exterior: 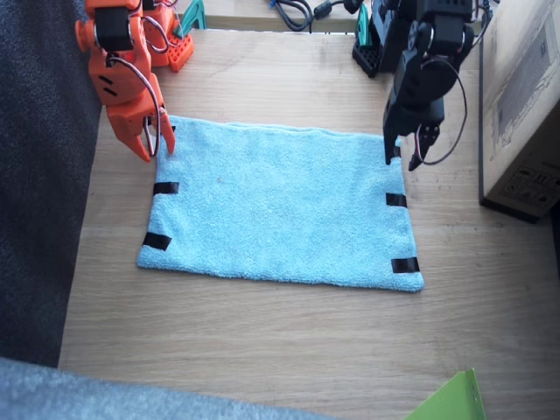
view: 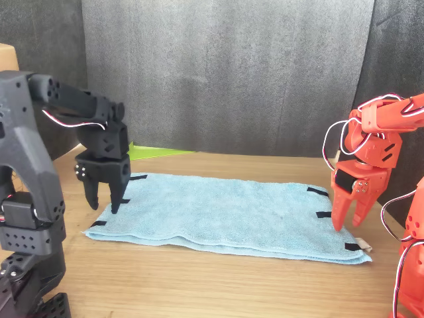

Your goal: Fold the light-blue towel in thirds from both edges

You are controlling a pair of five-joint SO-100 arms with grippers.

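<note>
The light-blue towel (exterior: 280, 206) (view: 225, 212) lies spread flat on the wooden table. Black tape strips mark its short edges, one edge (exterior: 159, 214) under the right arm and the other edge (exterior: 401, 232) under the left arm. A small white tag (view: 362, 244) shows at one corner. My orange right gripper (exterior: 157, 153) (view: 349, 224) points down at the towel's far corner, jaws open with nothing between them. The black left gripper (exterior: 401, 163) (view: 103, 204) hangs open over the opposite far corner, its tips at the cloth; I cannot tell whether they touch.
A cardboard box (exterior: 525, 105) stands close to the left arm. A green sheet (exterior: 451, 402) lies at the table's near corner. Cables (exterior: 293, 10) lie at the far edge. Dark fabric (exterior: 39, 175) borders the table beside the right arm.
</note>
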